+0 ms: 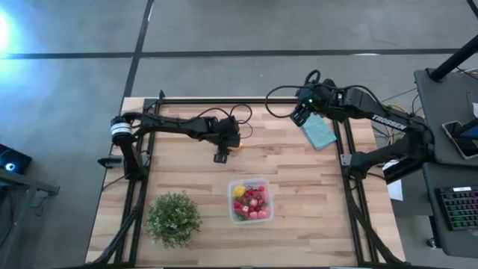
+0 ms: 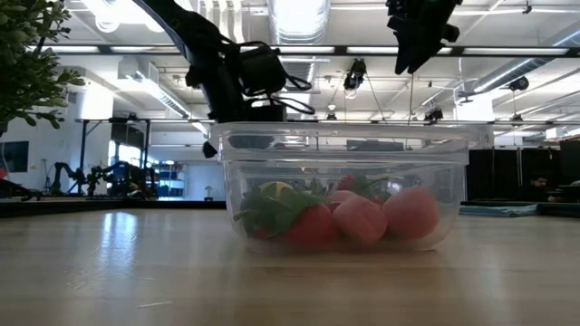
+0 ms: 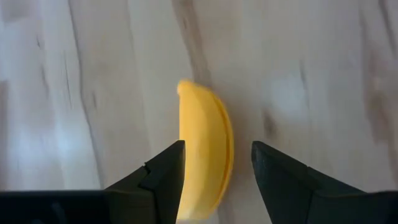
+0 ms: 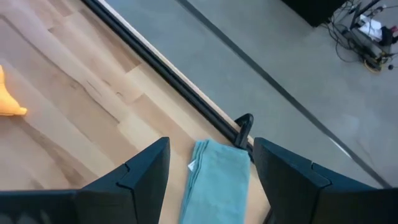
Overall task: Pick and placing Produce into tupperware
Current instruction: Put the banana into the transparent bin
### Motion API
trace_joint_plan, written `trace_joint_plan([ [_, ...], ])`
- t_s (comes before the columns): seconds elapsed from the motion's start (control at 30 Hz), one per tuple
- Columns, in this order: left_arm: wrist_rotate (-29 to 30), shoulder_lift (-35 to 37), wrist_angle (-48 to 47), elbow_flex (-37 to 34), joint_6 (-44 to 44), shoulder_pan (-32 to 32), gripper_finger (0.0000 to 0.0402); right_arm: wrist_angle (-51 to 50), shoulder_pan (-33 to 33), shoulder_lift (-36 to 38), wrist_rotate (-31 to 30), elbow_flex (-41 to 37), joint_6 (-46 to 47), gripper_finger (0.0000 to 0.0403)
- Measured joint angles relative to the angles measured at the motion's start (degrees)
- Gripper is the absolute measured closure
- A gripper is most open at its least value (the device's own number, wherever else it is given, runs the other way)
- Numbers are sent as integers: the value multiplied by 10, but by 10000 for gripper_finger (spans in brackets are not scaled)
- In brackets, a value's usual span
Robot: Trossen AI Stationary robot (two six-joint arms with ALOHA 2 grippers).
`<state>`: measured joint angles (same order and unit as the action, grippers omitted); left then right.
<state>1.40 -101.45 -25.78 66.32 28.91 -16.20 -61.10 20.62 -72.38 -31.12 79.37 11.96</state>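
The yellow-orange banana (image 3: 205,149) lies flat on the wooden table, also seen in the high view (image 1: 236,147). My left gripper (image 3: 217,168) is partly shut and low over it, with one finger on each side of its near half. The clear tupperware (image 1: 269,200) stands near the table's near edge. It holds red and pink berries (image 2: 362,217) and a lemon (image 1: 239,192). My right gripper (image 4: 211,168) hangs open above the teal cloth (image 4: 214,180) at the far right. My left gripper comes at the banana from above, fingers across its length. One finger (image 3: 165,177) stands right at the banana's side edge (image 3: 185,168); whether it touches, I cannot tell. A gap shows between the other finger and the banana.
A bushy green potted plant (image 1: 173,218) stands at the near left, beside the tupperware. The teal cloth (image 1: 319,131) lies by the table's far right frame rail. Bare wood lies between the banana and the box.
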Motion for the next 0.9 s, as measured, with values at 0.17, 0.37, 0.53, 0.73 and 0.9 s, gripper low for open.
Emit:
trace_joint_plan([
  [0.17,8,-10,-1,-1,14,-13,231,0,0,11,0,-15,17,179],
  [0.37,9,-21,4,-1,15,-26,231,1,0,16,0,-22,41,179],
  [0.53,5,-26,9,0,15,-29,231,0,0,17,0,-27,46,179],
  [0.73,2,-29,10,-1,15,-29,231,1,0,17,0,-27,46,179],
  [0.9,-2,-29,14,-1,15,-29,231,1,0,17,0,-27,46,179],
])
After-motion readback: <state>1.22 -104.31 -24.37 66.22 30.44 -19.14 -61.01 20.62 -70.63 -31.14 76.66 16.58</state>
